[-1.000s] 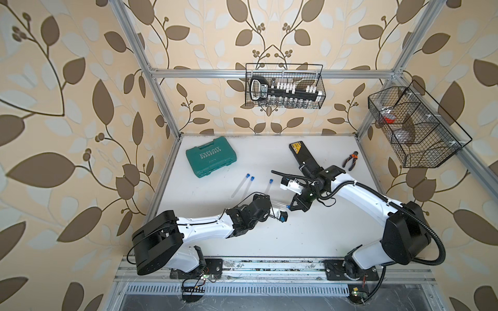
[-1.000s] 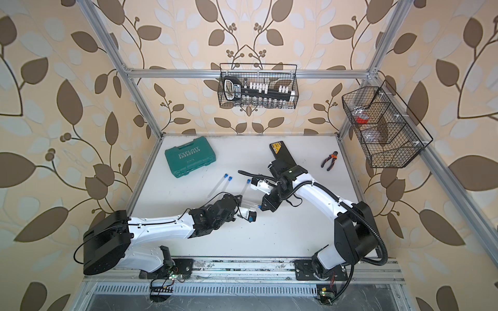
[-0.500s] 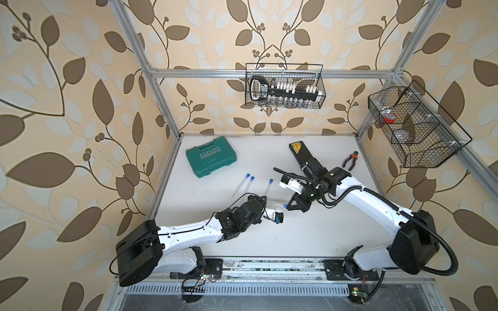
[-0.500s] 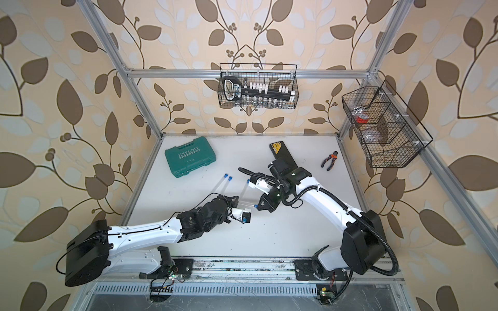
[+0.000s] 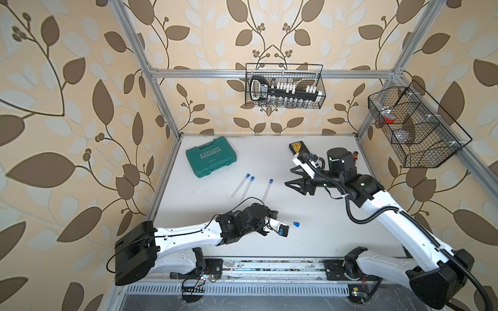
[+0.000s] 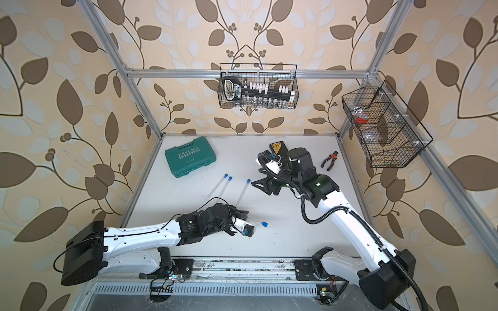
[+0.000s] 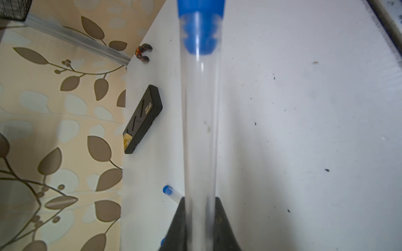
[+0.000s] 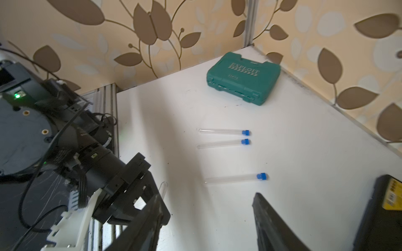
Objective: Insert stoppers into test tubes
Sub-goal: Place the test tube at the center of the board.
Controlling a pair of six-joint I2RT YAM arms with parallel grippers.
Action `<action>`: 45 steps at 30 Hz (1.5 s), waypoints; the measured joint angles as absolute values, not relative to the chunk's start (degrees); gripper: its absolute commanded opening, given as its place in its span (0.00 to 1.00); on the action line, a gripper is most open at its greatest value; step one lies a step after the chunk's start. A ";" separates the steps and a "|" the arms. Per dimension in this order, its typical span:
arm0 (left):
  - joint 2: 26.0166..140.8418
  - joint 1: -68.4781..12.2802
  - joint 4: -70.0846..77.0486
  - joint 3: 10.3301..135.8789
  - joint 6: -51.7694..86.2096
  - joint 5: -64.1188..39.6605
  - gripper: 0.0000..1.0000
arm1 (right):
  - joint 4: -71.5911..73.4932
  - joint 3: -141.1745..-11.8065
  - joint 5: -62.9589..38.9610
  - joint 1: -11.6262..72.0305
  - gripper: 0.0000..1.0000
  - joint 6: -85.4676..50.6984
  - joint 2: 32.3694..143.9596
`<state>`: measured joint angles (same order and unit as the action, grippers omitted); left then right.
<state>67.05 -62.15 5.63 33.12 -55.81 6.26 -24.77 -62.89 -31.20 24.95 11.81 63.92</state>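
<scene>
Left gripper low over the tabletop, near the front edge and about mid-width. Fingers clenched on a test tube, gripping its closed-end portion. Tube runs out from the jaws toward the right edge, close to level. Whether it touches the surface: cannot tell. Blue stopper sits in the tube's mouth; the left wrist view shows its ribbed plug well inside the glass.

Right gripper raised over the middle of the tabletop, right of centre. Jaws spread wide with nothing between them, tips pointing toward the left edge.

Three more test tubes lie flat left of centre, touched by neither gripper. Each carries a blue stopper at the end nearer the back edge. Two lie close side by side; the third lies a little to their right.

Green case closed, near the back-left corner. Black box with yellow label by the back edge, partly behind the right arm. Pliers near the back-right corner.
</scene>
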 measured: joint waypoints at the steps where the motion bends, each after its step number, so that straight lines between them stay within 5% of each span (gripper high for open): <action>1: 66.81 -62.02 4.71 33.21 -53.78 6.42 0.00 | -24.16 -62.17 -29.95 24.12 0.65 11.05 63.13; 11: 70.70 -53.69 -17.41 48.93 -7.90 10.09 0.00 | -22.41 -52.36 -18.90 19.70 0.65 1.02 58.13; 17: 72.64 -51.29 -23.44 49.32 6.63 8.47 0.00 | -21.56 -50.94 -16.03 19.59 0.65 -2.15 56.21; 45: 102.43 -38.33 -32.14 66.04 9.98 4.40 0.05 | -21.32 -47.03 -15.25 19.20 0.64 -3.03 53.25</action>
